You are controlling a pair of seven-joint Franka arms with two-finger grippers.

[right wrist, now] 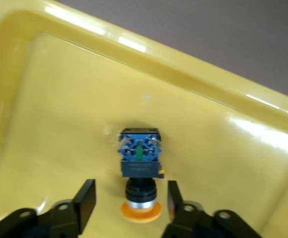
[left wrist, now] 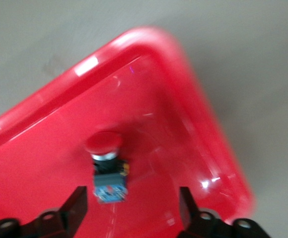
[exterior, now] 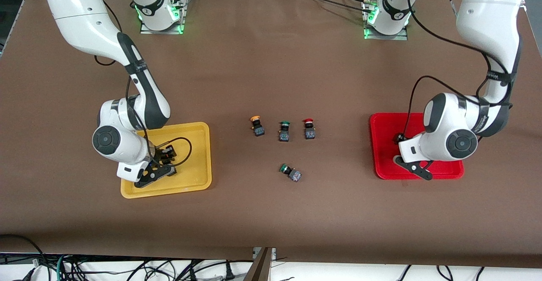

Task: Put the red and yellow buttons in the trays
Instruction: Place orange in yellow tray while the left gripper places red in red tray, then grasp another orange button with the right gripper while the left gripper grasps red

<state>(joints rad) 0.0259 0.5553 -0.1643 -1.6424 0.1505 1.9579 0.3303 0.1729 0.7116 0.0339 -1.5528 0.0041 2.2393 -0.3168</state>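
My right gripper (right wrist: pixel 129 203) is open, low over the yellow tray (right wrist: pixel 59 89). An orange-yellow-capped button (right wrist: pixel 140 168) lies on its side in that tray, its cap between my fingers (right wrist: pixel 84 203), apart from them. My left gripper (left wrist: pixel 131 206) is open over the red tray (left wrist: pixel 183 124). A red-capped button (left wrist: pixel 107 166) lies in it just ahead of the fingertips (left wrist: pixel 77 203). In the front view the right gripper (exterior: pixel 166 154) is over the yellow tray (exterior: pixel 199 154) and the left gripper (exterior: pixel 398 138) over the red tray (exterior: pixel 381 145). One orange-yellow button (exterior: pixel 257 125) and one red button (exterior: pixel 309 128) lie mid-table.
A green-capped button (exterior: pixel 284 130) lies between the mid-table orange-yellow and red buttons. A second green-capped button (exterior: pixel 290 172) lies on its side nearer the front camera. The table is covered in brown cloth (exterior: pixel 271 213), and cables hang below its front edge.
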